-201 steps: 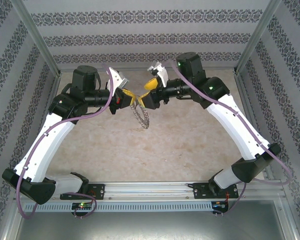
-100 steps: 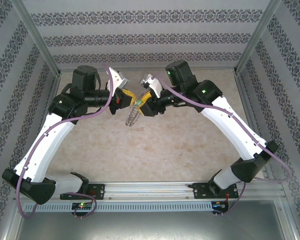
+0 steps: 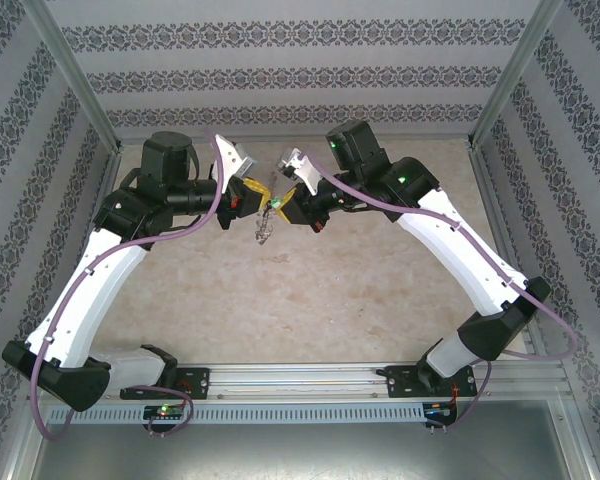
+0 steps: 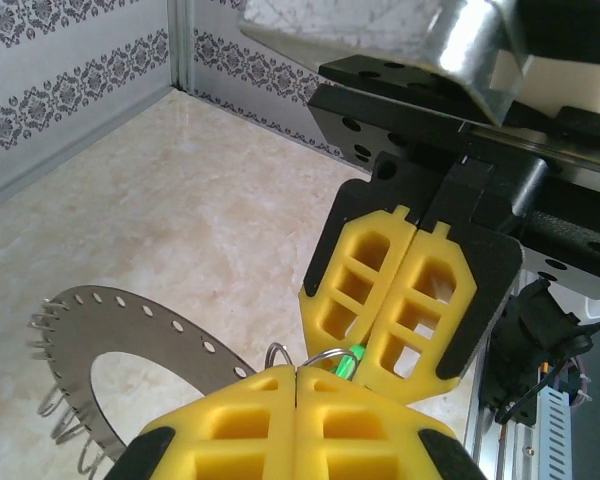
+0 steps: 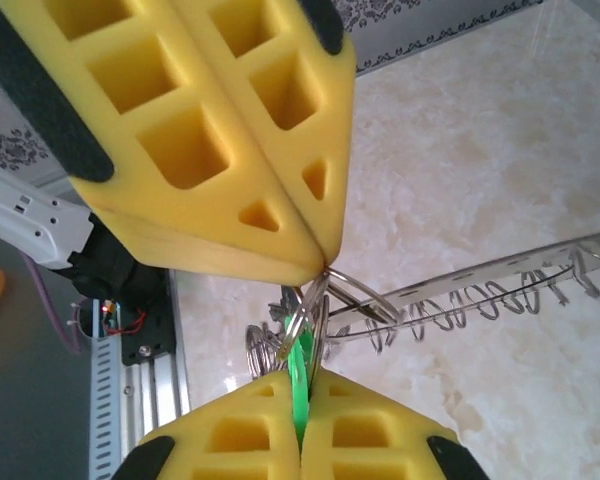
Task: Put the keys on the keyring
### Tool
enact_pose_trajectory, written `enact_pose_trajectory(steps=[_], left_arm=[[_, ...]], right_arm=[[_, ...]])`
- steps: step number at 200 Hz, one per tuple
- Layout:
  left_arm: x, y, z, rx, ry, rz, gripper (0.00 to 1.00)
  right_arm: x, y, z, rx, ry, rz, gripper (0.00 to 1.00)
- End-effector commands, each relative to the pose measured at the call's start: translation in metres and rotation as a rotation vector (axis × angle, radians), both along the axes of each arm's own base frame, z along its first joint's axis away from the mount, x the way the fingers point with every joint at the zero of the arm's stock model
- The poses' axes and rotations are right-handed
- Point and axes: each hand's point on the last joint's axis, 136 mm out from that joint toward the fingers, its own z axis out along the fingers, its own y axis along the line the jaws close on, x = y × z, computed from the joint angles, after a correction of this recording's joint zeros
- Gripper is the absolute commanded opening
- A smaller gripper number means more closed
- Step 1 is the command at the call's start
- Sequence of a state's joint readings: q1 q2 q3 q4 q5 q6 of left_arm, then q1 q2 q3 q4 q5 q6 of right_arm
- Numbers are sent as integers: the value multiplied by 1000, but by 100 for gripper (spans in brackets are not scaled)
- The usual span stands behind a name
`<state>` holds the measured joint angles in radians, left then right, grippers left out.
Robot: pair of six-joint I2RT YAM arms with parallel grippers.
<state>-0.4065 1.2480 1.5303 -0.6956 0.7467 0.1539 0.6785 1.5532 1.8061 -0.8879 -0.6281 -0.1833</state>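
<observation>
Holding the keyring (image 4: pixel 140 320) tight in the shut left fingers (image 4: pixel 275 390), with the green key (image 5: pixel 301 380) squeezed in the right fingers (image 5: pixel 275 410), tip to tip for hooking it on.

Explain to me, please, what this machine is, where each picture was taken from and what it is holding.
These are two robot arms, the left arm and the right arm, bolted at the near edge of a pale stone-look table with patterned walls around it. Each ends in a gripper with two yellow fingers. The wide picture comes from a fixed camera above and behind the arms. The other two come from a camera on each wrist; its own fingers show at the bottom of the frame, with the other arm's fingers facing them. The left gripper is shut on the keyring, a flat grey metal ring fringed with wire loops. It seems to grip one loop at the rim, and it holds the ring above the table. The right gripper is shut on the key, a tiny one with a green head, right against those loops.
</observation>
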Motion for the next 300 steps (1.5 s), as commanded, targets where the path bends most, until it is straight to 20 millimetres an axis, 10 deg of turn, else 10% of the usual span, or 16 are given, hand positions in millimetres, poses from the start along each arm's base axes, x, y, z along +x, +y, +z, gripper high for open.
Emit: enact_pose_trajectory(steps=[1,141,265,300], left_arm=[[-10,-3,19,-29,-65,-36,0],[-15,-2,17,-27,-69,-57,0],[-14,-2,8,-47,-29,-45,0],[-17,-4,10,-107,13,-36,52]], right_arm=[[5,-2,11,12,-45,-15,0],[17,-26,9,6,43,-95,0],[17,-27,50,173,-33,-69,0],[27,-26,54,192,-42,-97,0]])
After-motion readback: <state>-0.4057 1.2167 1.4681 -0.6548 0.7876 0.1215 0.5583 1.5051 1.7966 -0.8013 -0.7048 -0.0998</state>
